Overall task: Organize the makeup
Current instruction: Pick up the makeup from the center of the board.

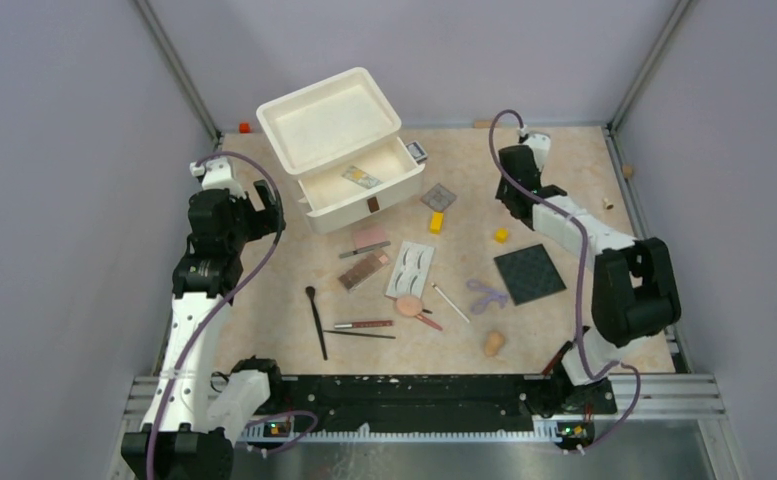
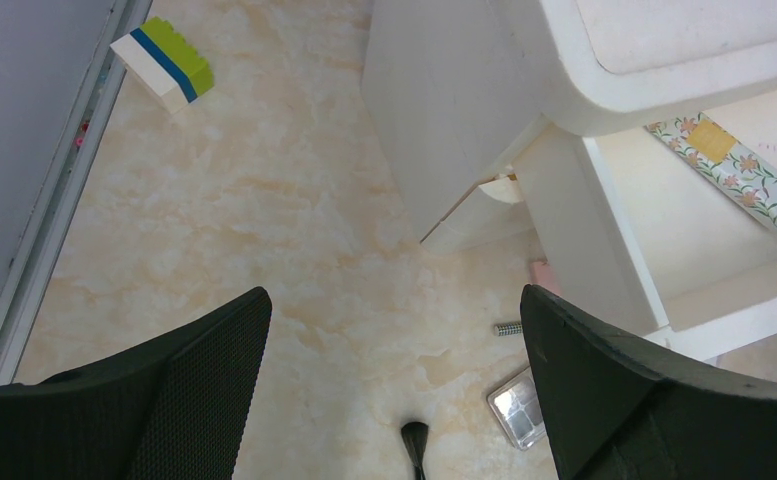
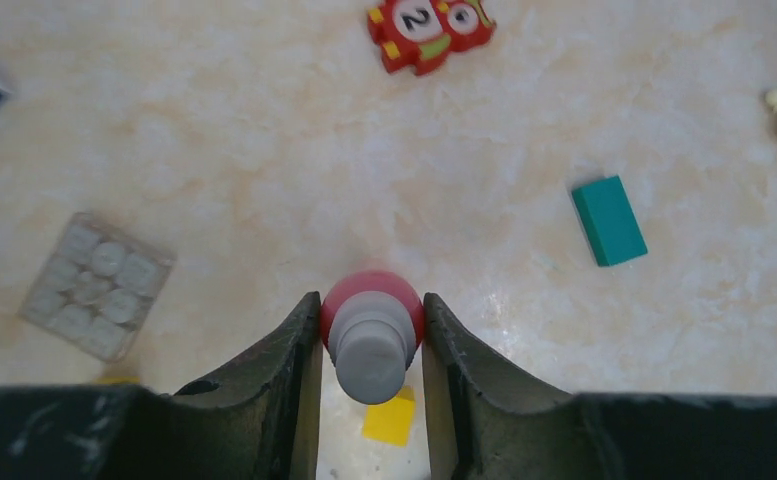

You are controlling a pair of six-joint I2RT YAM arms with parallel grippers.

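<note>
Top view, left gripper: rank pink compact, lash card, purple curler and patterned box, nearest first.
1. Pink compact, just right of the left gripper.
2. Lash card, table centre.
3. Purple curler, right of centre.
4. Patterned box, far right.

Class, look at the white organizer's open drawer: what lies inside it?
One floral-patterned tube lies on the drawer floor. The drawer's rear is hidden beneath the organizer's top tray, so more could sit there.
</note>
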